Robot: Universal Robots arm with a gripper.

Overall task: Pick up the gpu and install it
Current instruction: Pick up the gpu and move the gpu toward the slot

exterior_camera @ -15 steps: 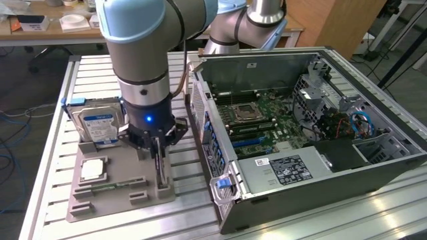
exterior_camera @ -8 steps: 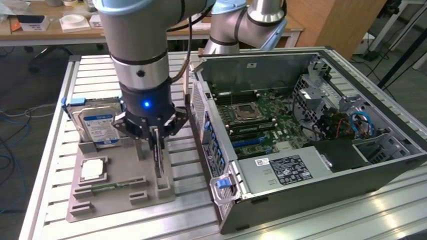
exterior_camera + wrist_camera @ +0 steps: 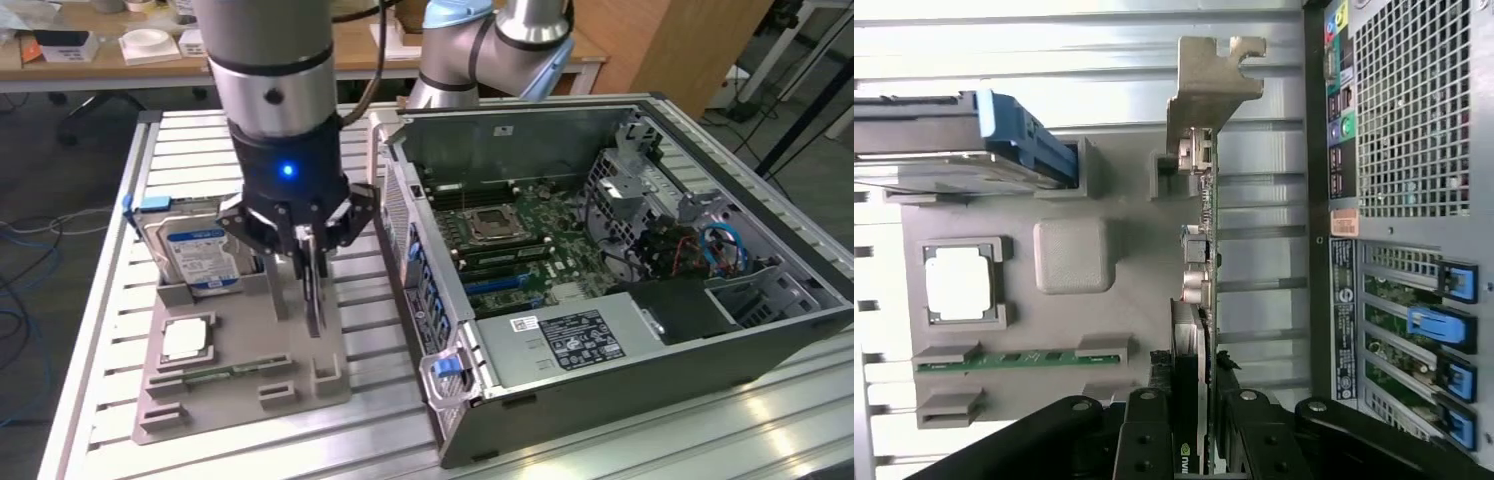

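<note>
The gpu [image 3: 314, 305] hangs on edge from my gripper above the grey holder tray [image 3: 247, 405], a thin dark card seen edge-on in the wrist view [image 3: 1195, 290]. Its grey metal end bracket [image 3: 1206, 85] points away from the wrist. My gripper [image 3: 311, 265] comes straight down over the card's top edge, and its black fingers [image 3: 1150, 440] press against both faces [image 3: 1194, 425], shut on it. The card's lower edge is clear of the holder. Just to the exterior view's right stands the open computer case [image 3: 561, 110], with its motherboard [image 3: 527, 250] exposed.
The tray carries a silver blue-labelled hard drive [image 3: 198, 255], a square processor [image 3: 187, 340] and a green memory stick [image 3: 220, 372]. The case's rear panel with blue slot clips [image 3: 1439, 330] is close beside the gpu. All of this rests on a slatted aluminium table [image 3: 94, 330].
</note>
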